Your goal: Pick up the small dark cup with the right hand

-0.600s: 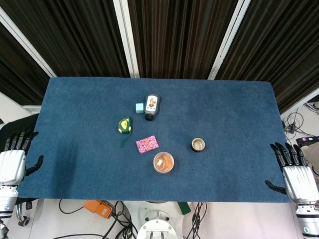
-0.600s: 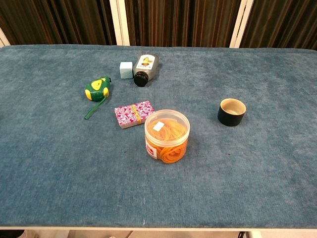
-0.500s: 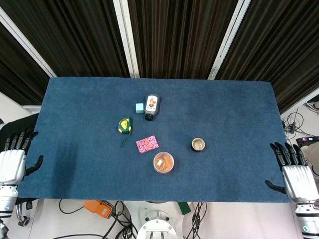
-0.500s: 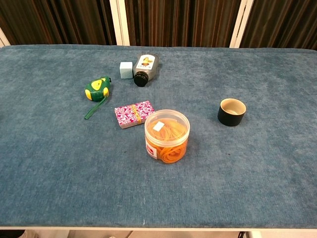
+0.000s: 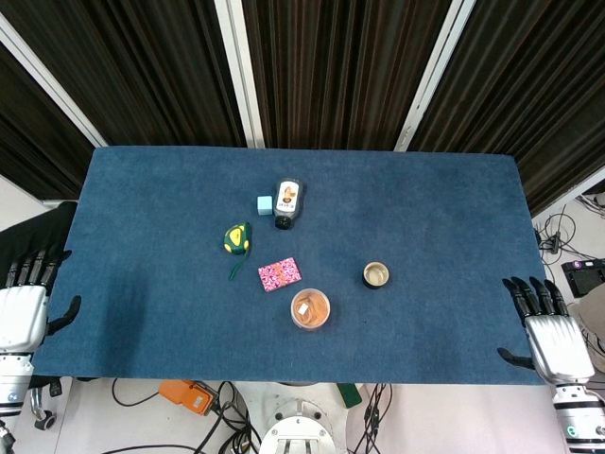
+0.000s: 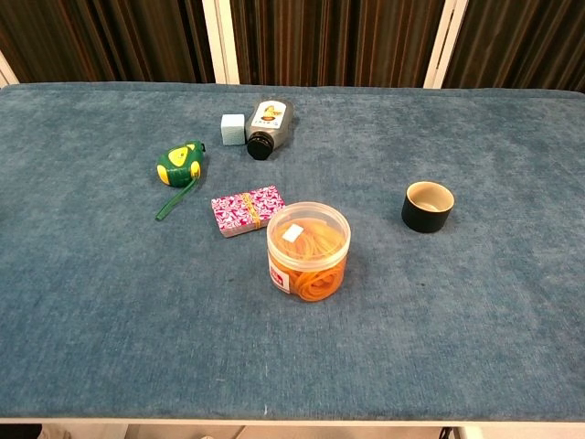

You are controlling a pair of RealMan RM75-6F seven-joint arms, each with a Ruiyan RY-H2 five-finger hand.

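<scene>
The small dark cup [image 5: 376, 275] with a pale inside stands upright on the blue table, right of centre; the chest view shows the cup [image 6: 428, 207] empty. My right hand [image 5: 549, 333] hovers at the table's right front corner, open, fingers spread, far from the cup. My left hand [image 5: 23, 308] sits off the table's left front edge, open too. Neither hand appears in the chest view.
A clear tub of orange bands [image 5: 310, 308] stands in front and left of the cup. A pink patterned box [image 5: 280, 273], a green tape measure [image 5: 236, 238], a lying dark bottle [image 5: 286, 203] and a pale blue cube [image 5: 265, 204] lie further left and back. Blue table [image 5: 444, 208].
My right hand has moved slightly down near the table corner. The objects have not moved.
</scene>
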